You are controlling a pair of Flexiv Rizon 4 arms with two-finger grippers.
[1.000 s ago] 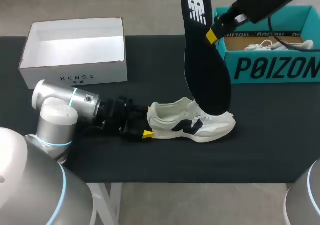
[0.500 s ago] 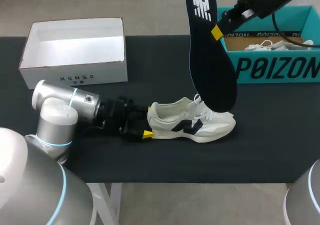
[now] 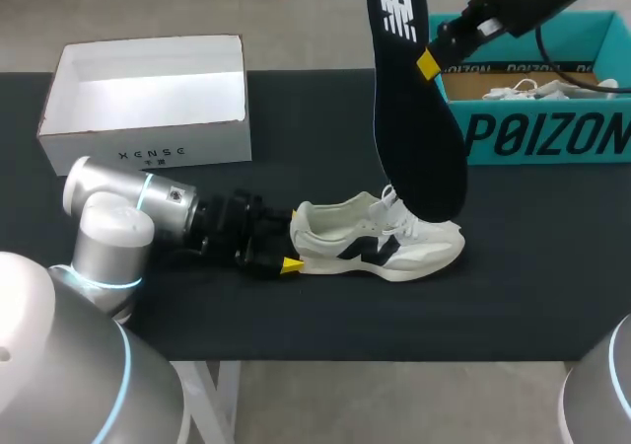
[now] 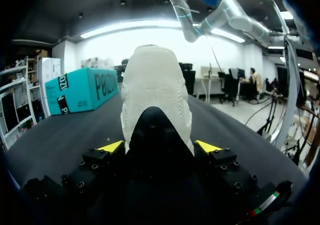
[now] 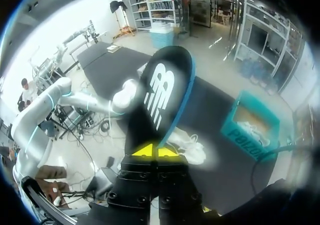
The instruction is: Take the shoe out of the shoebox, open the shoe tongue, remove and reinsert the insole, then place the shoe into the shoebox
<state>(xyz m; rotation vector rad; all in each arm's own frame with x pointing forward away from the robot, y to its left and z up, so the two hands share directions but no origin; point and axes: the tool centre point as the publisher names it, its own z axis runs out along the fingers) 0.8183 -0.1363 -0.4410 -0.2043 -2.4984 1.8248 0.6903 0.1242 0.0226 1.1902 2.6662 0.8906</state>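
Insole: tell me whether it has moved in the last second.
Yes. The insole, in the right gripper, shifted slightly right toward the teal shoebox, then held; the shoe stayed put.

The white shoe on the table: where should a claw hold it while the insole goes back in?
At the heel, coming in from behind, as the left claw does. The shoe stands on its sole with its narrow heel toward that arm, and this likely leaves the opening free for the insole.
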